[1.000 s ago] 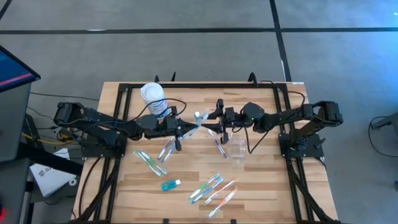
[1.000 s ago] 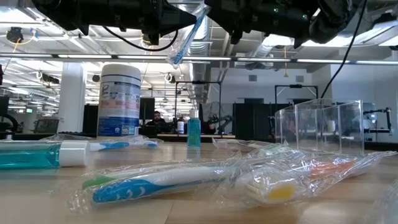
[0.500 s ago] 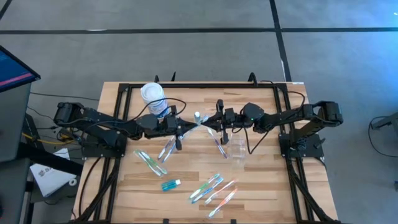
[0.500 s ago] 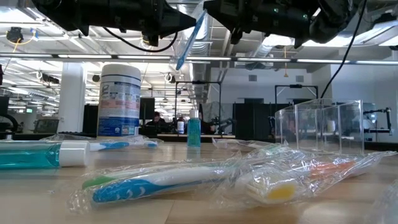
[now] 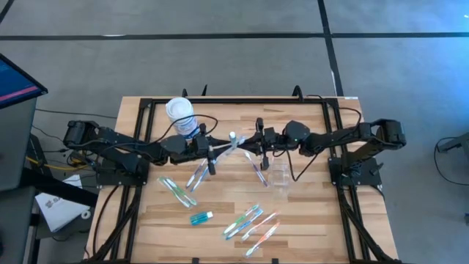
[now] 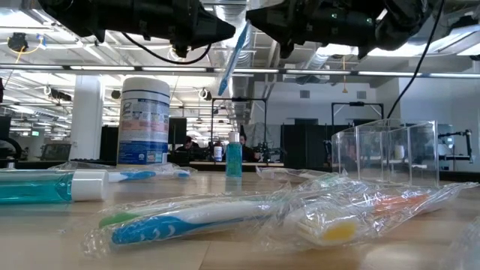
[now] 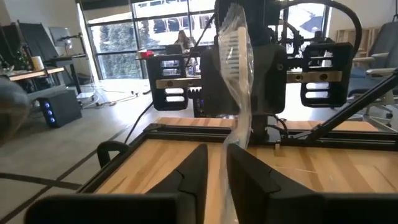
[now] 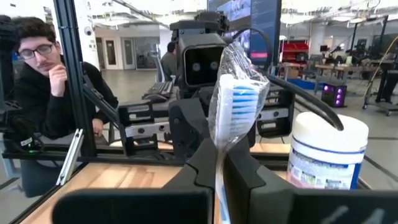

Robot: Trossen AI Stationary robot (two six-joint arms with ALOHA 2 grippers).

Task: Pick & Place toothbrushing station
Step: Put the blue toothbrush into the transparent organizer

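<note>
High view: the left end effector and the right end effector are brought together above the middle of the wooden surface, and a wrapped held toothbrush is spanned between them. A white canister is stood just behind the left arm, and a clear plastic cup is placed near the right end effector. Other wrapped loose toothbrushes and a teal tube are scattered over the near half of the surface. Low view: the held toothbrush is carried high above the surface, tilted and nearly upright, between the two dark end effectors. The clear cup is seen on the right and the canister on the left, with a blue-handled toothbrush laid in the foreground. Left wrist view: the left end effector is opening around the wrapper of the held toothbrush, which is raised in front of the right arm's wrist. Right wrist view: the right end effector is closed narrowly about the handle, and the blue-and-white bristles of the held toothbrush are presented above its fingers. A seated person is shown beyond the surface.
</note>
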